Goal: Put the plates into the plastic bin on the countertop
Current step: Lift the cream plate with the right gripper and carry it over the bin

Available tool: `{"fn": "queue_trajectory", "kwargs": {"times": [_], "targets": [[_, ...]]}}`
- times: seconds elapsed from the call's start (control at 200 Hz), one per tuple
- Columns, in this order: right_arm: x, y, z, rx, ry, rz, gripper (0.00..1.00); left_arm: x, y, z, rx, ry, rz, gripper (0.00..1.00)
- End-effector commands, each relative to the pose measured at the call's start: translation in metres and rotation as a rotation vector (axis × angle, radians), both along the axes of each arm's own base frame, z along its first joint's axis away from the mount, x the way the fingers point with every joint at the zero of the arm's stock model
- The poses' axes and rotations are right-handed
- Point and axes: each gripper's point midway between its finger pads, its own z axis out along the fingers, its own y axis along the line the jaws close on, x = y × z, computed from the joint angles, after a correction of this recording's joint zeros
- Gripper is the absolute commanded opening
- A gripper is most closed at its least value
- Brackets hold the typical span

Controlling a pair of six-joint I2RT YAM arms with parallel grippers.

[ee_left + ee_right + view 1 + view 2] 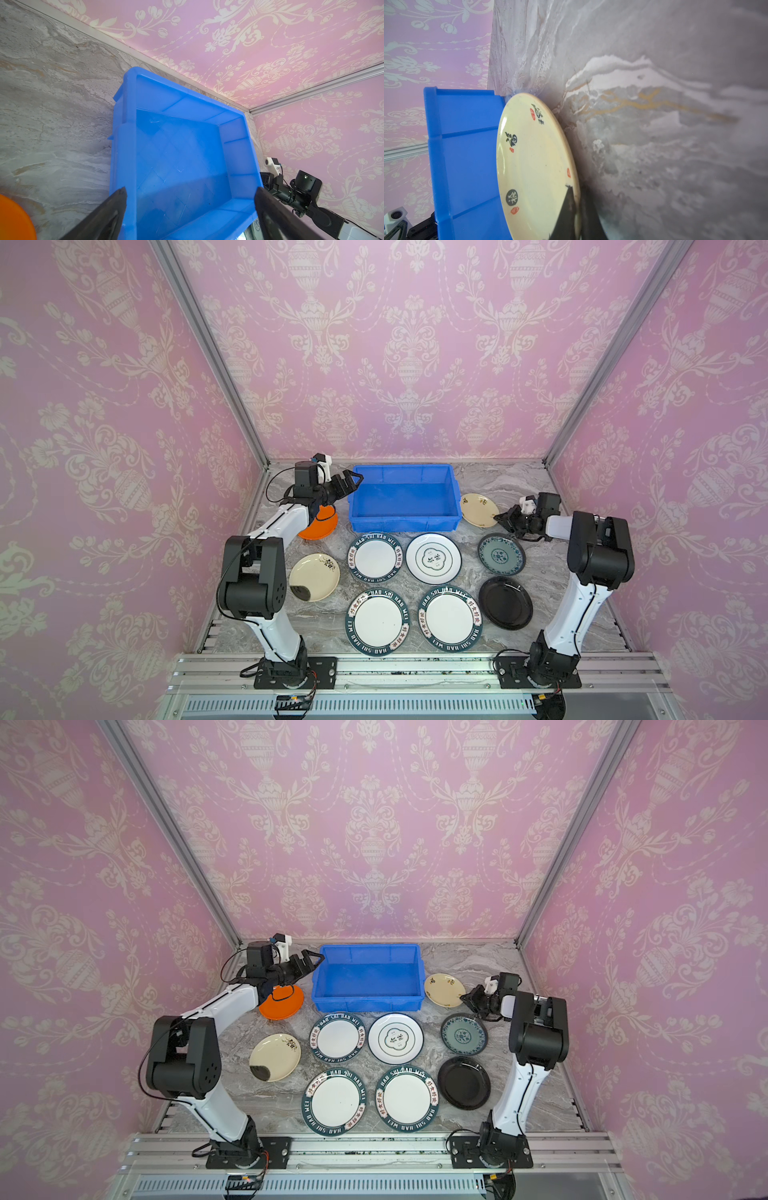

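A bright blue plastic bin (405,522) sits near the back of a grey marble counter (507,479). All nine plates are outside the bin.

An orange plate (321,529) lies at the bin's front left corner, partly under the left arm (282,518). A cream plate (478,509) lies just beside the bin's right end.

Directly in front of the bin are a teal-rimmed plate (375,558) and an emblem plate (433,558). A blue-patterned plate (500,553) sits off the front right corner. Farther forward are two more teal-rimmed plates (377,621) (450,618) and a black plate (505,602). A second cream plate (313,576) lies to the front left.

The left jaws are spread wide at the bin's left end, holding nothing. The right arm (582,605) reaches toward the bin's right end, and the right jaws are clamped on the rim of the cream plate there.
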Motion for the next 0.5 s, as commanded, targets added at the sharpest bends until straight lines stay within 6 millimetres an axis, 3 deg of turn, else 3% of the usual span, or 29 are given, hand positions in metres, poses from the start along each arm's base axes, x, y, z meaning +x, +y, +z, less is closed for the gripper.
{"fn": "queue_trajectory", "kwargs": {"times": [0.0,0.095,0.205,0.36,0.495], "targets": [[-0.016,-0.005,-0.019,-0.039,0.095,-0.031,0.00,-0.001,0.001,-0.013,0.025,0.037,0.008,0.98],[-0.019,-0.015,-0.009,-0.103,0.097,-0.052,0.00,0.000,0.001,-0.012,0.026,0.035,0.009,0.98],[-0.019,-0.030,0.020,-0.199,0.059,-0.115,0.00,0.000,0.003,-0.010,0.035,0.037,0.021,0.97],[-0.018,-0.052,0.083,-0.351,-0.064,-0.259,0.00,0.000,0.006,0.001,0.061,0.033,0.031,0.96],[-0.015,-0.044,0.154,-0.481,-0.208,-0.294,0.00,-0.001,0.008,0.010,0.093,0.029,0.029,0.92]]}}
